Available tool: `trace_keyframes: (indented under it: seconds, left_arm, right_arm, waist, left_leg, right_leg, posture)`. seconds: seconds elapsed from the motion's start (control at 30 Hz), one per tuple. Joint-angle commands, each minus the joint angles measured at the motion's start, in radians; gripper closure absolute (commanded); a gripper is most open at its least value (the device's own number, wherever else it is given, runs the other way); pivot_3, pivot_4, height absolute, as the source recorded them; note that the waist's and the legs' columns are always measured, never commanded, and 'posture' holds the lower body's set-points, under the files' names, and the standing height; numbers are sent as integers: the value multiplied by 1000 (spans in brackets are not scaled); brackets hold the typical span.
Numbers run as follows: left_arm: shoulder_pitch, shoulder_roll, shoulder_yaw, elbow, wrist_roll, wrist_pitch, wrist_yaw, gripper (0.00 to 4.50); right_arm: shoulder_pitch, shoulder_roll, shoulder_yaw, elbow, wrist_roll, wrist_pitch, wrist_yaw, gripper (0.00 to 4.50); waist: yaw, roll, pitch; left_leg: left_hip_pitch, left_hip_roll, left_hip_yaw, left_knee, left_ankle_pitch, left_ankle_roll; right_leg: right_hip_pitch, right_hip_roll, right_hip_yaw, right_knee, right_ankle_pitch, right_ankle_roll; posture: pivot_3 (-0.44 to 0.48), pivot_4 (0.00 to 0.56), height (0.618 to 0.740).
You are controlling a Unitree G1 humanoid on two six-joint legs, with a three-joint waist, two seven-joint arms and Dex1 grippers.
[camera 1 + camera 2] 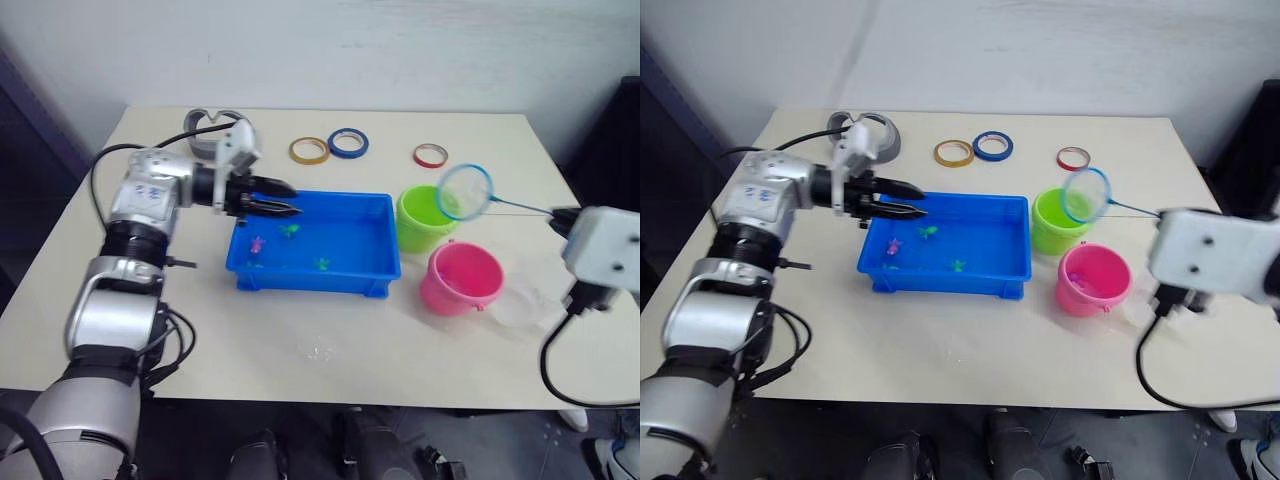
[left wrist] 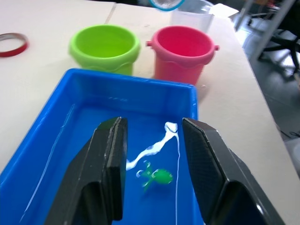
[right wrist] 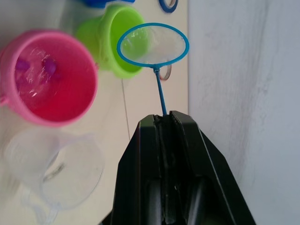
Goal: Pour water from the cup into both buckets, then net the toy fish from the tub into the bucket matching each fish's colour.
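Clenched on the thin stick handle of the small round hoop net [image 1: 466, 191], right claw [image 3: 165, 117], out at 3 o'clock of the table, hoop with light blue rim and sheer mesh held in the air above the lime green round plastic bucket [image 1: 426, 219]. Spread apart and empty, left claw [image 1: 283, 203], black flat-faced fingers [image 2: 109, 168] poised over the 9 o'clock end of the shallow rectangular bright blue plastic tub [image 1: 315, 247], not touching the fish below.

Lying in the tub's wet, glossy bottom: a tiny green toy fish [image 2: 159, 176] directly beneath the left claw, another green one [image 1: 323, 264] toward 5 o'clock, a pink one [image 1: 256, 243] near 8 o'clock. Streaks of light on shallow water around them.

Just beside the tub at its 3 o'clock end, the green bucket, smooth with a rolled rim. Touching or almost touching it toward 5 o'clock, the bright pink round plastic bucket [image 1: 460, 279], water and small purple fish [image 3: 48, 66] inside. Next to the pink one, farther toward 4 o'clock, the wide clear see-through plastic cup [image 1: 522, 303].

Toward 12 o'clock on the matte cream tabletop [image 1: 300, 340]: three flat tape rings, yellow [image 1: 309, 151], blue [image 1: 348, 143], red [image 1: 431, 155], plus a grey curved object [image 1: 205, 131] at 10 o'clock. Behind the table, plain white wall [image 1: 350, 50].
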Motion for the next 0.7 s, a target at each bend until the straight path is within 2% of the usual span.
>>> trace_keyframes:
  seconds: [0.03, 0.17, 0.3, 0.47, 0.7]
  left_arm:
    - [46, 95, 55, -62, 6, 30, 36, 2385]
    - [121, 190, 95, -153, 0, 88, 74, 2385]
    - [211, 265, 136, -270, -13, 161, 109, 2385]
    - [333, 328, 194, -445, -49, 268, 141, 2385]
    - [445, 372, 250, -627, -97, 391, 192, 2385]
  right_arm:
    - [-195, 38, 240, 70, 78, 72, -102, 4500]
    - [-385, 168, 508, 189, 79, 107, -176, 4500]
    - [-471, 299, 678, 309, 48, 107, -242, 4500]
    - [-502, 411, 817, 431, 0, 8, -283, 4500]
    - [-552, 536, 898, 499, -3, -37, -289, 4500]
  waist:
    - [-7, 0, 0]
    - [-11, -1, 0]
    - [-9, -1, 0]
    - [-6, -1, 0]
    - [-10, -2, 0]
  left_leg:
    - [0, 0, 0, 0, 0, 0]
    - [-2, 0, 0, 0, 0, 1]
    - [-3, 0, 0, 0, 0, 1]
    - [-4, 0, 0, 0, 0, 1]
    - [-4, 0, 0, 1, 0, 1]
  right_leg:
    - [0, 0, 0, 0, 0, 0]
    - [-1, -1, -1, -1, 0, 0]
    - [-3, -2, -1, -1, 0, 0]
    - [-3, -2, -2, -1, 0, 0]
    - [-3, -2, -2, 0, 0, 0]
  posture:
    - [0, 150, 738]
    - [0, 150, 738]
    - [0, 150, 738]
    - [0, 150, 738]
    - [0, 150, 738]
